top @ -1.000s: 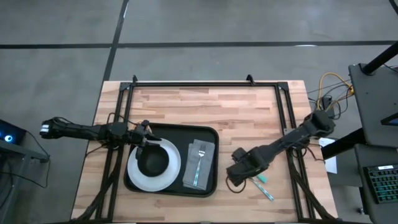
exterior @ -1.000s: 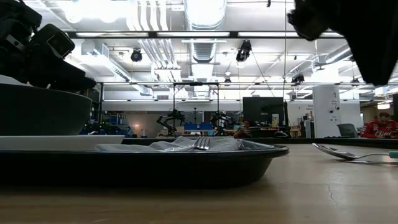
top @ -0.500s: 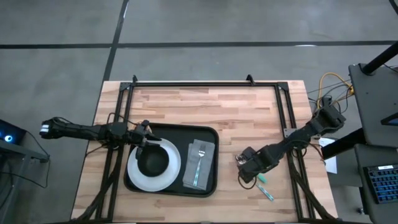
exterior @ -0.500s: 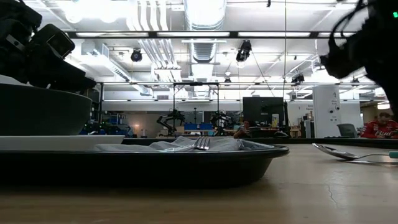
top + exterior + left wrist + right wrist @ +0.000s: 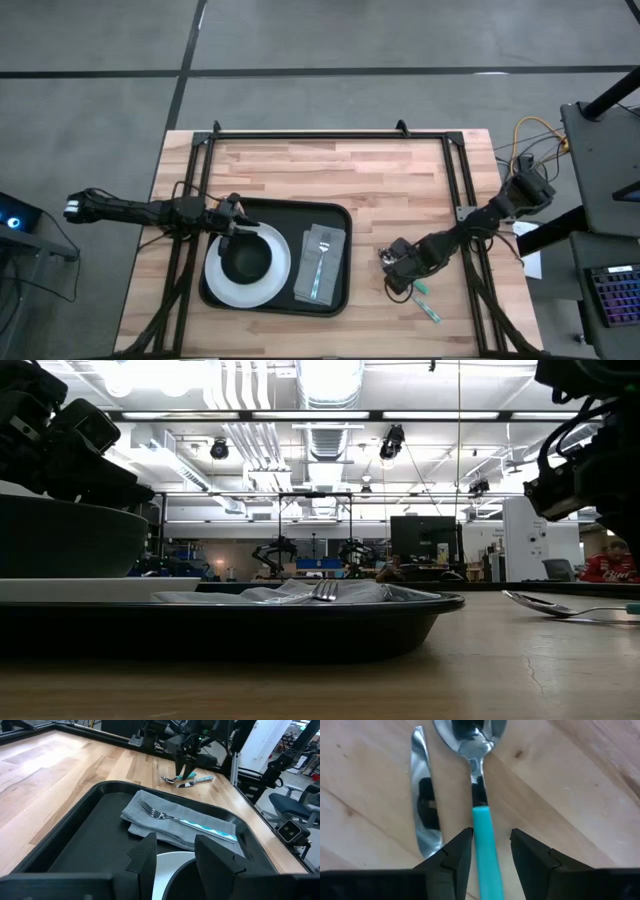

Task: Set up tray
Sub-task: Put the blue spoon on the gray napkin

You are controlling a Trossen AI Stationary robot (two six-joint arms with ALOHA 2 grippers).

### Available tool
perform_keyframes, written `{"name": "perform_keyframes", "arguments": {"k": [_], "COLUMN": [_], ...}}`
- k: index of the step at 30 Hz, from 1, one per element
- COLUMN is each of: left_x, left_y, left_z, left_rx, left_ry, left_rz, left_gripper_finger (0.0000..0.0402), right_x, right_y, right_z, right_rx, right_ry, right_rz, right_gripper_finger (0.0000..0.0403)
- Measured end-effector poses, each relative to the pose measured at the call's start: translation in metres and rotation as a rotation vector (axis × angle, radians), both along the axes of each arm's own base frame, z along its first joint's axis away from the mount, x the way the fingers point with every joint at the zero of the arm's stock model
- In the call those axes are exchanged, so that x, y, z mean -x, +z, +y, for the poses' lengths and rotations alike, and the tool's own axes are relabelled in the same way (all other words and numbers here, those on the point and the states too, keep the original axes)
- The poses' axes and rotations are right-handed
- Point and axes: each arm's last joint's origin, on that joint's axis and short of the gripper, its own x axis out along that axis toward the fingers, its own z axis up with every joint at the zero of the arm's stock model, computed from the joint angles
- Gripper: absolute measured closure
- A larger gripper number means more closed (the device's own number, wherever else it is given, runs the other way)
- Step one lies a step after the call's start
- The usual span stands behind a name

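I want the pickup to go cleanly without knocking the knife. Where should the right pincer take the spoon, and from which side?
Grip the spoon by its teal handle, just behind the metal neck, coming straight down from above. It lies flat on the table, the handle is narrow and straight, and the right pincer already straddles it, fingers open. The knife lies close alongside, so keep that finger tight to the handle.

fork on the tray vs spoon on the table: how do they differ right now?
Place: the teal-handled metal fork lies on the folded grey napkin inside the black rectangular tray; the teal-handled metal spoon lies on the bare wooden table, outside the tray, beside a metal knife.
Attention: the right gripper straddles the spoon's handle with jaws apart; nothing is at the fork.
Shared: metal heads, teal handles.
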Motion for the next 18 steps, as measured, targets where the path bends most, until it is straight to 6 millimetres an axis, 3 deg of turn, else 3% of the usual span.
{"name": "perform_keyframes", "arguments": {"k": [7,15,18], "left_x": [0.0000,0.0000,0.0000], "left_y": [0.0000,0.0000,0.0000], "left_z": [0.0000,0.0000,0.0000], "left_rx": [0.000,0.000,0.000], "left_ry": [0.000,0.000,0.000], "left_rz": [0.000,0.000,0.000], "left_gripper_finger": [0.0287,0.0287,0.0287], "right_x": [-0.0021,-0.0053,-0.0080], "right_y": [-0.0023,0.0012,0.0047], "right_z": [0.0014,0.0032,0.0044], "right_rx": [-0.009,-0.018,-0.021], "right_ry": [0.032,0.037,0.045], "right_rz": [-0.010,-0.026,-0.036], "right_gripper_finger": [0.0302,0.0371,0.0373]}}
